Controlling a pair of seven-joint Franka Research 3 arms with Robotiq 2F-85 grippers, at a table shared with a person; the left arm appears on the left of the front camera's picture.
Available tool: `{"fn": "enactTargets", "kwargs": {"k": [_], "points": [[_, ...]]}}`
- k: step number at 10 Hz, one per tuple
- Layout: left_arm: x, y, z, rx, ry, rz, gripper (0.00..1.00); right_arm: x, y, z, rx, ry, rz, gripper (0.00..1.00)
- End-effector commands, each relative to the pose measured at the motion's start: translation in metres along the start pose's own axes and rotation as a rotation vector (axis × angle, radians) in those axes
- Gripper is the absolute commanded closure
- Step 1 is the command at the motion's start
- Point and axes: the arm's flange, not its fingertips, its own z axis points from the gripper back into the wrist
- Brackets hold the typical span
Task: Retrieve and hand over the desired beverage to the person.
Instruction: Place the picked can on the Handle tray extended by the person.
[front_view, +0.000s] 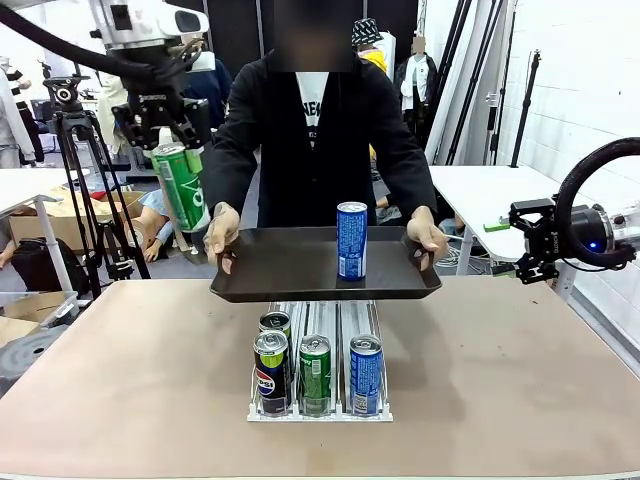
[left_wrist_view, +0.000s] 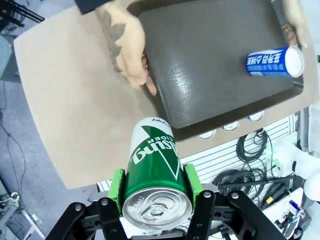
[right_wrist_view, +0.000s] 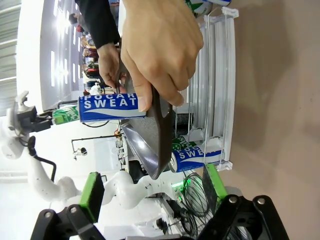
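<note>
Now in the handover step: left gripper (left_wrist_view: 156, 196) clamps a green cider can (front_view: 181, 186), upper left of frame, beside the person's (front_view: 312, 130) black tray (front_view: 300, 270). Right gripper (right_wrist_view: 150, 192) wide, empty. Next, I judge: carry can over tray, lower, release beside the blue Pocari Sweat can (front_view: 351, 240).

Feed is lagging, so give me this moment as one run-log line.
left gripper: shut on green can, raised beside tray | right gripper: open, empty | person: holding tray over table | blue can: upright on tray

Left end effector (front_view: 170, 140) clamped, right (front_view: 527, 243) agape
</note>
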Motion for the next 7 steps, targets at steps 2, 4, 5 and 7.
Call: {"fn": "enactTargets", "kwargs": {"k": [2, 4, 5, 7], "points": [[0.035, -0.031, 0.024, 0.010, 0.002, -0.083, 1.00, -0.001, 0.001, -0.001, -0.009, 0.002, -0.003, 0.00], [0.057, -0.057, 0.013, 0.029, 0.029, -0.129, 1.00, -0.001, 0.001, -0.001, -0.009, 0.002, -0.003, 0.00], [0.069, -0.067, 0.002, 0.042, 0.038, -0.139, 1.00, -0.001, 0.001, -0.001, -0.009, 0.002, -0.003, 0.00], [0.087, -0.084, -0.024, 0.091, 0.051, -0.163, 1.00, -0.001, 0.001, -0.001, -0.009, 0.002, -0.003, 0.00]]}}
